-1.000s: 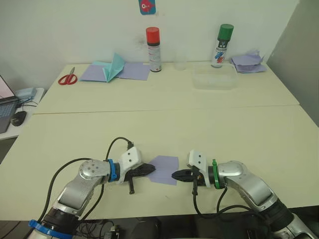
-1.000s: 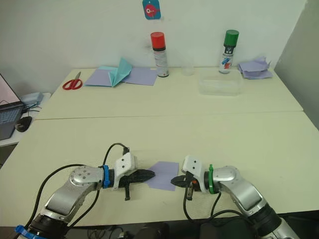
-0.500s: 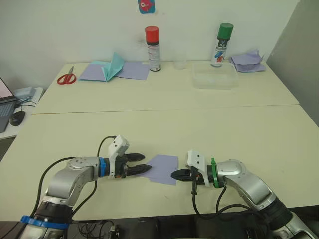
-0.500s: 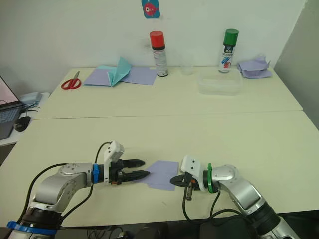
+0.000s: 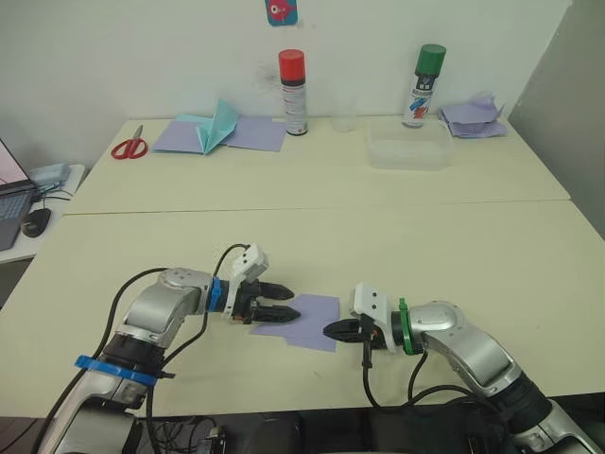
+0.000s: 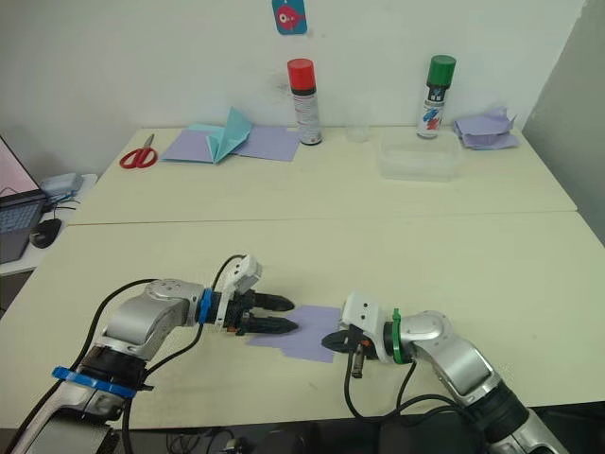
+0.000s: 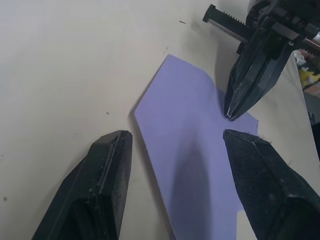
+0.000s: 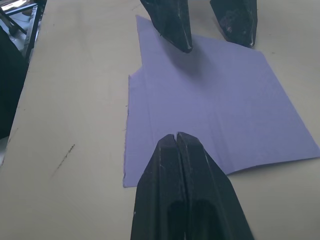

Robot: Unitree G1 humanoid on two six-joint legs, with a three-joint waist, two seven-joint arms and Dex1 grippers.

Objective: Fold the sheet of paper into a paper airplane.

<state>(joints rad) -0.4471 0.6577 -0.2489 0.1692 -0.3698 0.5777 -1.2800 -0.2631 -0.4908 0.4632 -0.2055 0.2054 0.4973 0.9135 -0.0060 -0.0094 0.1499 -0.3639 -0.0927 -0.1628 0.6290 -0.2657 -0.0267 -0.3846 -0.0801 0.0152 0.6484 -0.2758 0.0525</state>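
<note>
While the sheet of paper (image 5: 304,321) lies flat on the table (image 5: 312,236) near the front edge, about mid-width, both grippers sit low at its 2 opposite sides. Left gripper (image 5: 285,301) is released: 2 black fingers (image 7: 105,180) spread wide, tips over the sheet's left edge, 1 finger toward the far side, 1 toward the near side. Cannot tell from the head views if those tips touch the paper; the left wrist view shows the sheet running between and past them. Right gripper (image 5: 331,331) is clenched, fingers pressed together with nothing between them, tip right at the sheet's right edge near its front corner. Right wrist view puts that closed tip (image 8: 177,142) over the paper's margin; contact itself cannot be confirmed. The sheet has faint crease lines and 1 notched corner on the left-gripper side.

Along the back edge of the table: red scissors (image 5: 124,148) at the back-left, a teal paper plane (image 5: 214,126) on flat lavender sheets (image 5: 250,135), a red-capped spray can (image 5: 292,79), a clear container (image 5: 406,150), a green-capped spray can (image 5: 422,85), and a crumpled lavender heap (image 5: 474,119) at the back-right corner.
</note>
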